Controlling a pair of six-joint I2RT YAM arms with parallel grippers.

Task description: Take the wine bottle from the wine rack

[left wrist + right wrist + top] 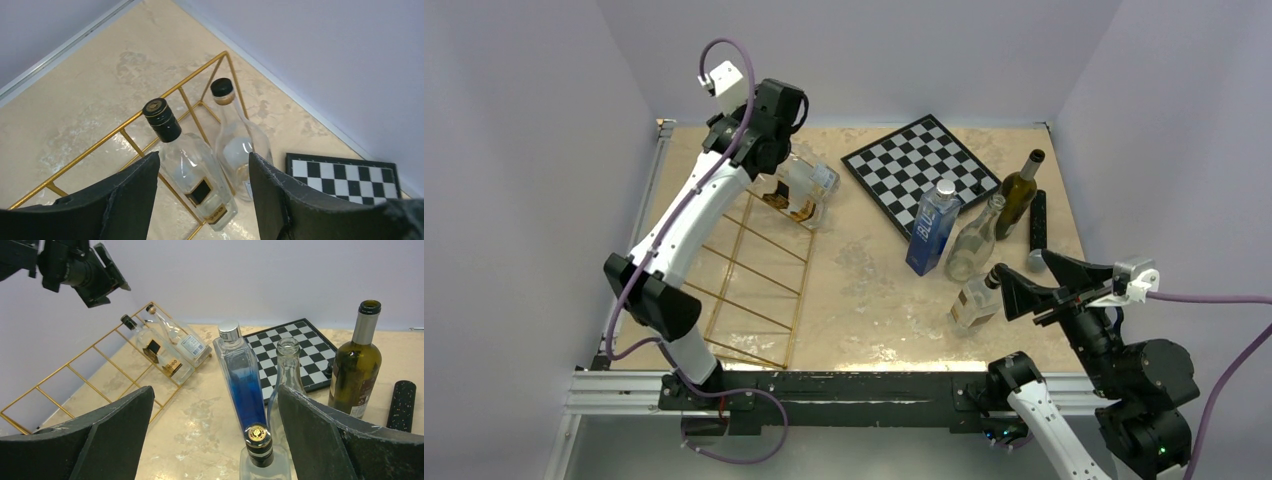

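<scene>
Evidently nothing is lifted yet; the black-capped bottle (pixel 192 170) and a clear bottle (pixel 237 140) lie on the wine rack (pixel 125 125), upper left of the top view; the left gripper (pixel 204 155) hangs spread above them, holding nothing; the right gripper (pixel 215 390) gapes idle, lower right.

walls (pixel 874 50): plain pale lilac | table (pixel 864 295): beige marbled top
</scene>
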